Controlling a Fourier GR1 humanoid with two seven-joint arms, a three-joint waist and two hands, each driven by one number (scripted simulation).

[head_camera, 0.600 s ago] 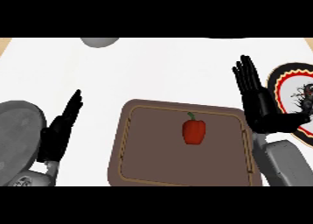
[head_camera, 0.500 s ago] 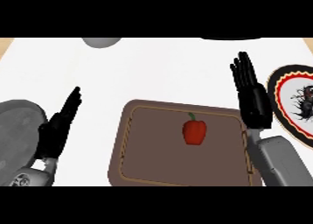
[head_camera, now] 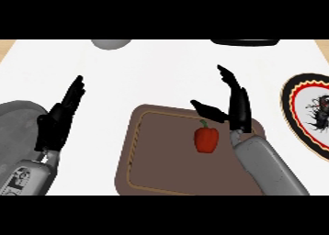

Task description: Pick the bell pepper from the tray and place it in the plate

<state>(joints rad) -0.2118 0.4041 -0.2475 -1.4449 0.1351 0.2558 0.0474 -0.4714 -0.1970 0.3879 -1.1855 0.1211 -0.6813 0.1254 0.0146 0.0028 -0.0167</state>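
Note:
A red bell pepper point(head_camera: 207, 139) with a green stem lies on the brown tray point(head_camera: 154, 170), right of the tray's middle. My right hand point(head_camera: 234, 106) hovers over the tray's far right corner, just right of the pepper, open with fingers slightly bent to the left and the thumb spread toward the pepper. It does not touch the pepper. The plate point(head_camera: 315, 113), white with a red, yellow and black rim and a dark figure in the middle, lies at the right edge. My left hand point(head_camera: 59, 118) stands open at the left, fingers up, away from the tray.
A large grey round dish point(head_camera: 6, 133) lies at the left edge, partly under my left forearm. A grey rounded object point(head_camera: 111, 43) and a black object point(head_camera: 245, 42) sit at the counter's far edge. White counter lies between tray and plate.
My right hand has moved left from beside the plate to over the tray's right edge, close to the pepper, with its thumb now spread. The left hand has barely shifted.

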